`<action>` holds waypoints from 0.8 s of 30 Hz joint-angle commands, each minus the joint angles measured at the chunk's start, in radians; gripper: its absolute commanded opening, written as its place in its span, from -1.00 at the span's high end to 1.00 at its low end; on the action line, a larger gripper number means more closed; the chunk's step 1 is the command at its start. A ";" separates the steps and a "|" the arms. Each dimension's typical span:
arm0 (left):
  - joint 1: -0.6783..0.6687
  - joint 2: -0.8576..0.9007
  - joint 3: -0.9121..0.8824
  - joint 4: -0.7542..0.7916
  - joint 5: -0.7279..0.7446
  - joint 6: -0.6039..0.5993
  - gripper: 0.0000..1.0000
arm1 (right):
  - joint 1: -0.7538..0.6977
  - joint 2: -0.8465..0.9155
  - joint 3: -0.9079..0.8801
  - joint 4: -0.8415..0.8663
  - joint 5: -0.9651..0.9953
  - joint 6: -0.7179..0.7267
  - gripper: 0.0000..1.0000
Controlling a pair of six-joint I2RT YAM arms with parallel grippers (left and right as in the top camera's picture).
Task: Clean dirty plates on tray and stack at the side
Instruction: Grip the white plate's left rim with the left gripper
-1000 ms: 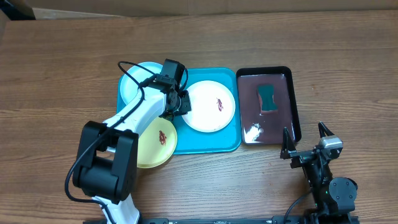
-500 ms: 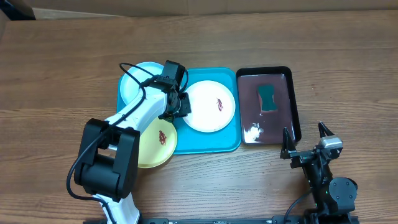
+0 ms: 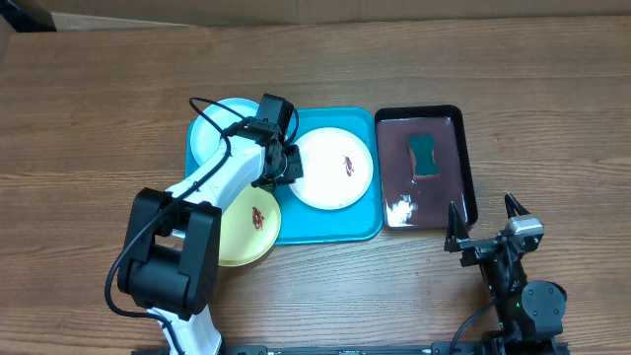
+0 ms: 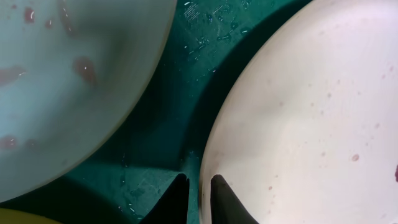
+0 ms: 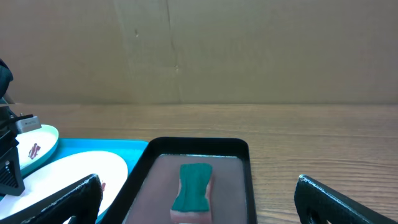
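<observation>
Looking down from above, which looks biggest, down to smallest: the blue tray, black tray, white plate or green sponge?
1. blue tray
2. black tray
3. white plate
4. green sponge

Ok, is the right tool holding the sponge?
No, the right tool stands open and empty near the table's edge, while the sponge lies in the black tray.

The left arm is white with black joints and a black cable. The right gripper has black pointy fingers.
</observation>
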 commanded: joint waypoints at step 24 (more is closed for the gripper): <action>0.001 0.001 0.044 -0.012 0.039 0.024 0.71 | -0.005 -0.008 -0.010 0.003 0.008 -0.004 -1.00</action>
